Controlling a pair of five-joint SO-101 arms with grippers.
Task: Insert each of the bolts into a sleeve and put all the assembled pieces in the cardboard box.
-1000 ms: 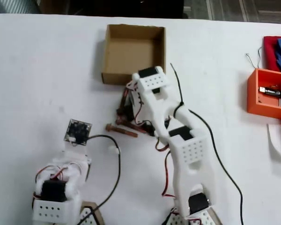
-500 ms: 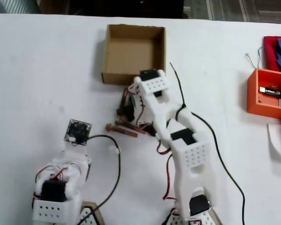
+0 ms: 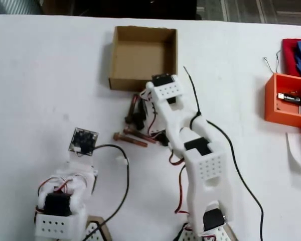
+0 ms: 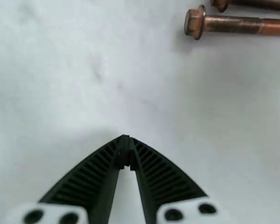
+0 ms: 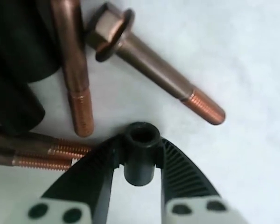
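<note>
Pinching a black sleeve [image 5: 140,161] in my right pincer [image 5: 140,147], I am holding it beside the bolts [image 5: 154,65] lying near the box [image 3: 128,84]; my left pincer [image 4: 126,149] is resting pressed together.

There are five bolts [image 5: 154,65], at least one sleeve [image 5: 140,156] and one cardboard box [image 3: 143,52].
</note>
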